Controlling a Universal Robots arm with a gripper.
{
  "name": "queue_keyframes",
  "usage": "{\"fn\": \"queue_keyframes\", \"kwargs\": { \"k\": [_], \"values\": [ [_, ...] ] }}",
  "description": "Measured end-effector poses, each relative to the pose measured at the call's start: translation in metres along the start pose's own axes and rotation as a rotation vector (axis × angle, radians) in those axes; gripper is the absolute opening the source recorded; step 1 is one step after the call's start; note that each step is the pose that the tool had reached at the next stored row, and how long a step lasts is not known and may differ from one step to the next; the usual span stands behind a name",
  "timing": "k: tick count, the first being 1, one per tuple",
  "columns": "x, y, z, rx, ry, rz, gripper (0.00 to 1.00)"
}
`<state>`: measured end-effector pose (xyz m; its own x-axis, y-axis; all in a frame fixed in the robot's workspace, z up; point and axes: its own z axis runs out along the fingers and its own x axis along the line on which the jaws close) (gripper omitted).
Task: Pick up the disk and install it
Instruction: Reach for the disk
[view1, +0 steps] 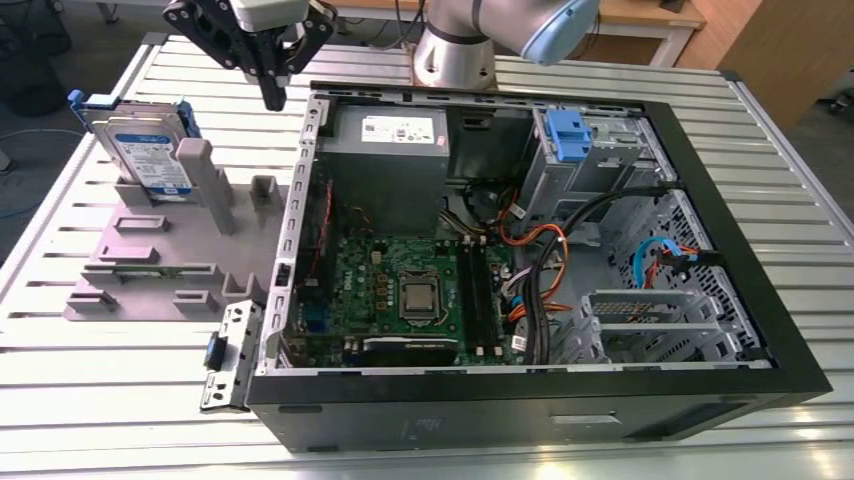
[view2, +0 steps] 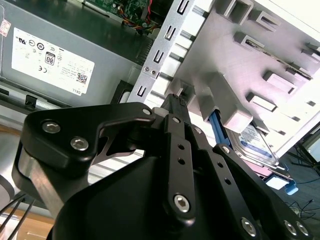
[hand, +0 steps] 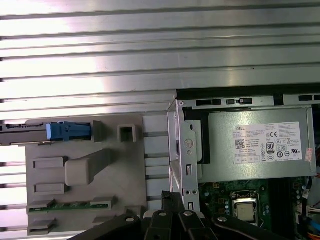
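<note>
Exterior view: the gripper (view1: 275, 97) hangs above the gap between the grey fixture (view1: 147, 275) and the open PC case (view1: 534, 410). Its fingers are pinched together with nothing in them. The disk (view1: 144, 155) stands on edge in the fixture, on the exterior view's left of the case.

Second wrist view: the closed gripper (view2: 177, 101) sits near the case wall, with the disk (view2: 256, 142) slotted in beyond it.

First wrist view: the disk (hand: 67, 131) shows edge-on in the fixture, and the power supply (hand: 250, 150) sits inside the case.
</note>
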<state>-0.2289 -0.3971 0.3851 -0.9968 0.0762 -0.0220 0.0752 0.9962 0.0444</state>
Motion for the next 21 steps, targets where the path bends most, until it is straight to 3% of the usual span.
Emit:
{"fn": "queue_keyframes", "kwargs": {
  "k": [21],
  "values": [
    [0.0041,-0.0003,-0.0001,0.0002,0.0002,0.000,0.11]
  ]
}}
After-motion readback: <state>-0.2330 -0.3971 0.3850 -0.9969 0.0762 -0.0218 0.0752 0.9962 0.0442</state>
